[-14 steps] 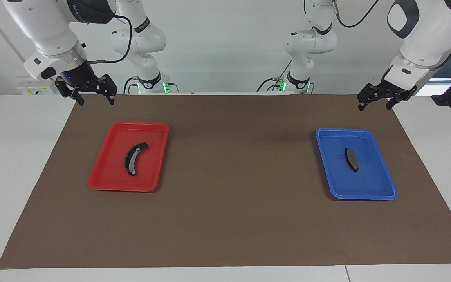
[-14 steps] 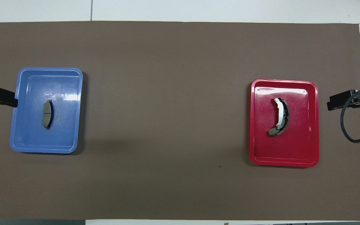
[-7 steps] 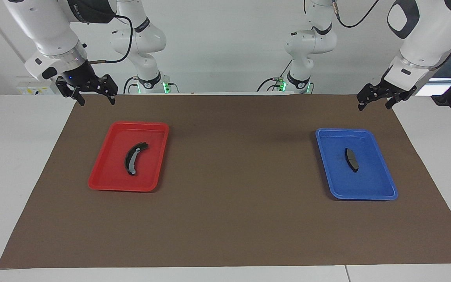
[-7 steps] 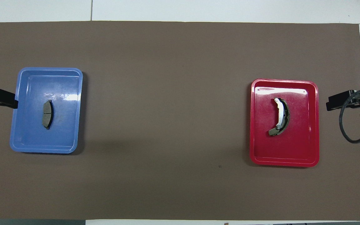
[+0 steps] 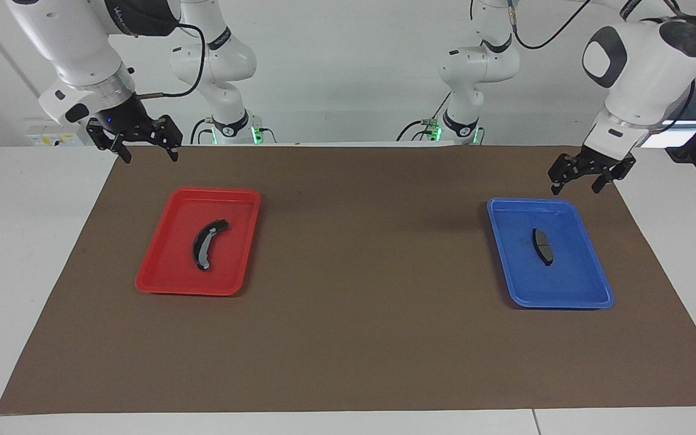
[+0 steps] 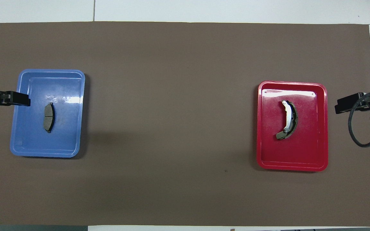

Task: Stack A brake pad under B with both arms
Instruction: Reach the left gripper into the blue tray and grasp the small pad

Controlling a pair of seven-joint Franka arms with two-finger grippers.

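Facing view: brown mat (image 5: 360,338) over white table (image 5: 28,241), white wall.

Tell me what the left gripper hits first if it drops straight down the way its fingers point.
Probably the blue tray's left rim in the overhead view: the left gripper hangs open about over that edge. The short pad looks out of line.

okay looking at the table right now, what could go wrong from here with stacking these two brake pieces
1. The short pad lies flat in the blue tray; the open left tool, up over the tray's edge, may struggle to pinch it.
2. The crescent piece is curved, so it could rock or slide off the shorter pad.
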